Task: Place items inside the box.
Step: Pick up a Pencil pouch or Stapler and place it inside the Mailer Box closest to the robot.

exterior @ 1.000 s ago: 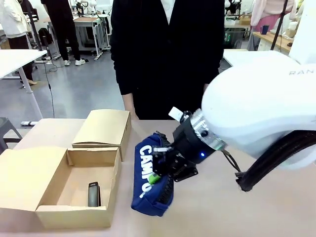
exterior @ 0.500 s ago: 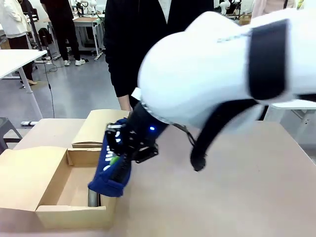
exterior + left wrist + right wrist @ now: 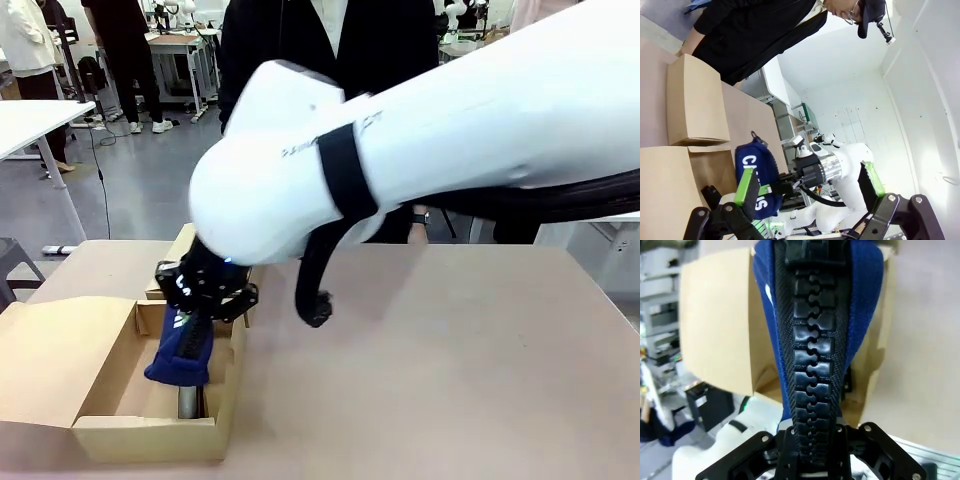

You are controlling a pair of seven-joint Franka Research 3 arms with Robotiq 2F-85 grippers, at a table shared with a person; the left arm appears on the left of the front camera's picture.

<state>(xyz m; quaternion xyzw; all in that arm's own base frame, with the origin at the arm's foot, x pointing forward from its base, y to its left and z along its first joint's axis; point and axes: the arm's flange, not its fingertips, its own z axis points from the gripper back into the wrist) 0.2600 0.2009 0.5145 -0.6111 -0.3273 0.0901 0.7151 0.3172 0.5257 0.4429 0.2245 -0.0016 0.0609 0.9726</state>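
The navy "CAMPUS" pencil case (image 3: pixel 178 352) hangs end-down over the open tan box (image 3: pixel 110 437), its lower end above the box mouth. My right gripper (image 3: pixel 196 310) is shut on the case's upper part, having reached across from the right. The right wrist view looks down the case's black zipper (image 3: pixel 814 340) with the fingers (image 3: pixel 790 450) clamped on it. A black item (image 3: pixel 190 403) lies on the box floor under the case; I cannot tell which item it is. My left gripper (image 3: pixel 810 182) is open with nothing between its green pads (image 3: pixel 747 184), off to the side of the box (image 3: pixel 665 185).
A shorter closed tan box (image 3: pixel 200 250) sits just behind the open one, partly hidden by my right arm. The open box's wide lid flap (image 3: pixel 45 345) lies spread to the left. A person in black stands at the far edge.
My right arm has swung left across the table, carrying the pencil case from the middle to above the open box.
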